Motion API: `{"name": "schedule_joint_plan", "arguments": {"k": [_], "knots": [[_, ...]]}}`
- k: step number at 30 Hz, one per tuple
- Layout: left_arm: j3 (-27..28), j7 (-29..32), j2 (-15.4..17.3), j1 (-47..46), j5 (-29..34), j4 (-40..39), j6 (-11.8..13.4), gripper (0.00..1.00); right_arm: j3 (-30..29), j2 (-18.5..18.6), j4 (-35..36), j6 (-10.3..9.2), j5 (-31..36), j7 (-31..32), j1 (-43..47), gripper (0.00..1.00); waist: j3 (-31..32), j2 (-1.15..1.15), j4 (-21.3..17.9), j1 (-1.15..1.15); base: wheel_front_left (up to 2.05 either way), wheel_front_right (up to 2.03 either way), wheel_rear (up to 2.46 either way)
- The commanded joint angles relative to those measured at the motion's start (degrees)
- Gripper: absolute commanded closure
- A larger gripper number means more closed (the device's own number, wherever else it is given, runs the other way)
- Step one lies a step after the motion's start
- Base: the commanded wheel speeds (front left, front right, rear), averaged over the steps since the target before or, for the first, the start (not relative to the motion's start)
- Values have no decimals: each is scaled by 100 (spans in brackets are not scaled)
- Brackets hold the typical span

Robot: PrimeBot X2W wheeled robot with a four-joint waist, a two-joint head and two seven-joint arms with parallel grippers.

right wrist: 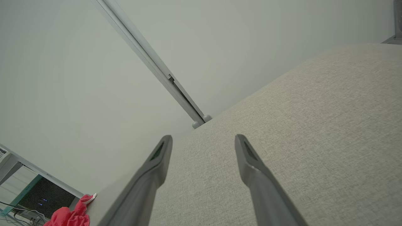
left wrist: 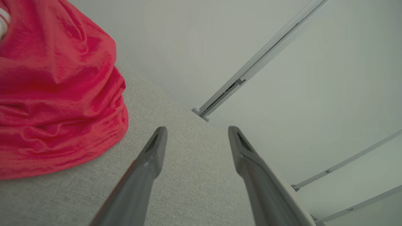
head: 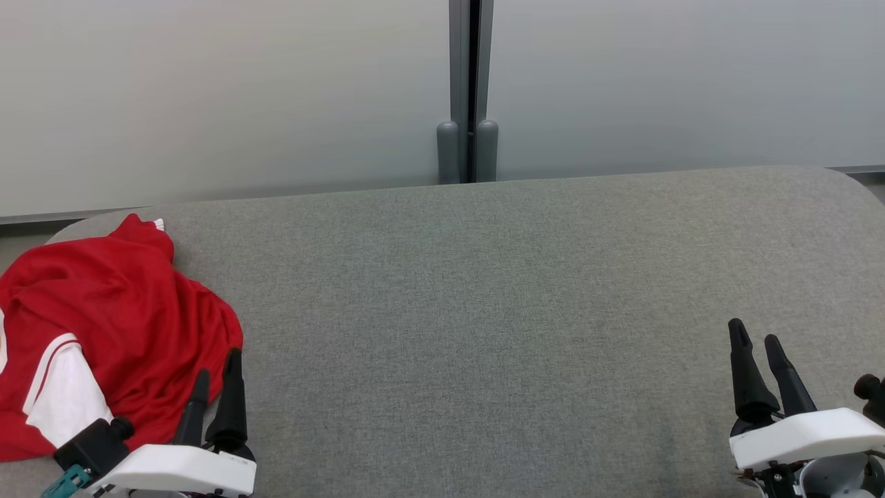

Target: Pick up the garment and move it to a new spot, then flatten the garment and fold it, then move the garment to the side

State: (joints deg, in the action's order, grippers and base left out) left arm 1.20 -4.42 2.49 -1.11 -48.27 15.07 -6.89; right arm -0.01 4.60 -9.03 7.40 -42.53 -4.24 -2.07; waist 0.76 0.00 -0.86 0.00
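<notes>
At lower left, left gripper (head: 217, 366): fingers spread wide, tips toward the far edge, overlapping the near right hem of the garment (head: 117, 311) in the head view. In the left wrist view, tips above bare upholstery, red cloth just beside and apart from both. At lower right, right gripper (head: 753, 332): likewise spread wide, low over the right end of the padded table (head: 484, 297), well apart from the garment. Between the two, plain grey upholstery. Behind the table, pale wall panels (head: 207, 90), joined at a grey post (head: 468, 69) with two rounded caps at its foot. Garment: crumpled red heap at the table's left end, cut by the frame edge. White sleeve panel toward the near left; small white-tipped fold toward the far rounded corner. Long axis of the bunched cloth not determinable.
</notes>
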Motion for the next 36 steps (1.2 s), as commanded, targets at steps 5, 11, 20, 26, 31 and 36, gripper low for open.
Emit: {"name": "schedule_joint_plan", "arguments": {"k": [5, 11, 20, 26, 31, 36], "knots": [[32, -128, 55, 7, 577, -1, 21, 0, 8, 102, 61, 11, 574, -148, -79, 0, 24, 0, -15, 0, 0, 0, 0], [15, -230, 82, 57, 1091, 3, 34, 0, 32, 116, 58, 11, 1068, -254, -33, 0, 33, 0, -12, 0, 0, 0, 0], [41, -377, 87, 136, 1732, -149, 100, 0, 48, 42, 47, 11, 1696, -397, 59, 0, 20, 0, -13, 0, 0, 0, 0], [73, -464, 88, 168, 2086, -152, 117, 0, 71, 16, 79, 12, 2092, -487, 87, 0, -12, 0, -24, 0, 0, 0, 0], [115, -535, 103, 183, 2392, -170, 121, 0, 74, -6, 84, 12, 2374, -561, 126, 0, -46, 0, -38, 0, 0, 0, 0], [159, -605, 105, 168, 2675, -207, 133, 0, 25, -51, 76, 12, 2630, -626, 186, 0, -85, 0, -36, 0, 0, 0, 0]]}}
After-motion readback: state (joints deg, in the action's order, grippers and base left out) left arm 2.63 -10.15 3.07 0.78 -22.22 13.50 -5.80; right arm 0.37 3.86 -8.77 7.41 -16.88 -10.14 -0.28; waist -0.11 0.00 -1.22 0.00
